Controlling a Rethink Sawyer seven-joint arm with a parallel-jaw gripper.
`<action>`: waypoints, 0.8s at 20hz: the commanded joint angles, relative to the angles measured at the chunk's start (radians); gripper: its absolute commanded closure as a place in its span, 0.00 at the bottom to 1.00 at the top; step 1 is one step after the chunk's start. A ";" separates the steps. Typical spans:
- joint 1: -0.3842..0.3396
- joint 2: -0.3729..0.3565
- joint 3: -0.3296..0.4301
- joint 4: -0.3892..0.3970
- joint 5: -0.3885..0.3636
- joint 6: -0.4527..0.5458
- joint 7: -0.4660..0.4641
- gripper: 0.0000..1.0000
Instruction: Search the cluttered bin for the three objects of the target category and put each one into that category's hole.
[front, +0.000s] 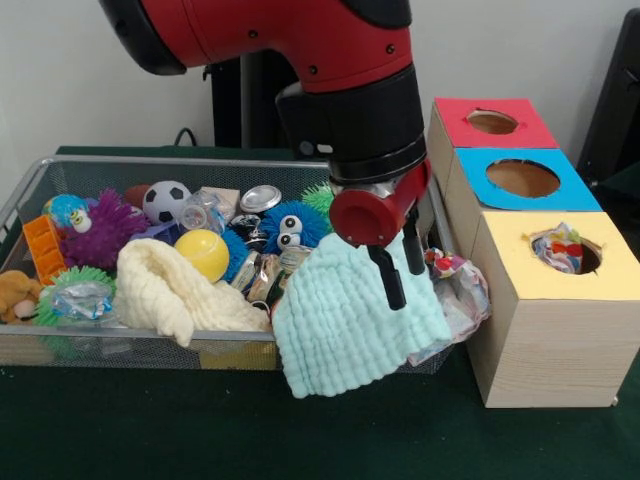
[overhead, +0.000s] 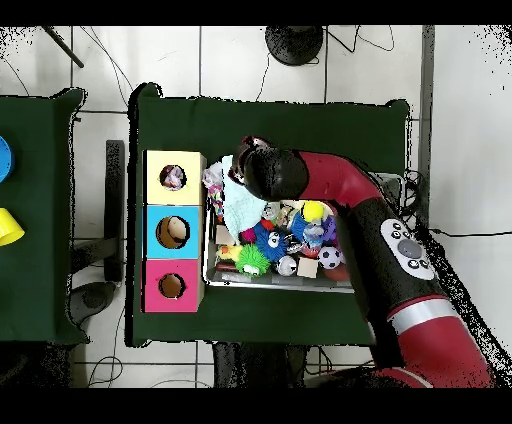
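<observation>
The wire bin (front: 60, 172) holds the clutter; three boxes stand at its 3 o'clock. The mint cloth (front: 350, 320) drapes over the bin's front rim at 5 o'clock, with the gripper (front: 402, 268) open over it. Judging by this, no carry is under way; the yellow box's hole (front: 566, 250) already holds a crumpled plastic wrapper.

Three wooden boxes: one red-topped (front: 492, 123), one blue-topped (front: 524, 180), one yellow-topped (front: 560, 255). Two cloths: one mint (front: 345, 320), one cream (front: 170, 290). One soccer ball (front: 166, 200), one yellow ball (front: 204, 254), one wire bin (front: 60, 165).
</observation>
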 joint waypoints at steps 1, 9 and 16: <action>-0.015 0.074 -0.003 0.078 0.026 0.048 0.159 0.00; -0.036 0.102 0.040 0.107 0.020 0.105 0.073 0.00; -0.022 0.093 0.037 0.120 0.036 0.153 0.091 0.00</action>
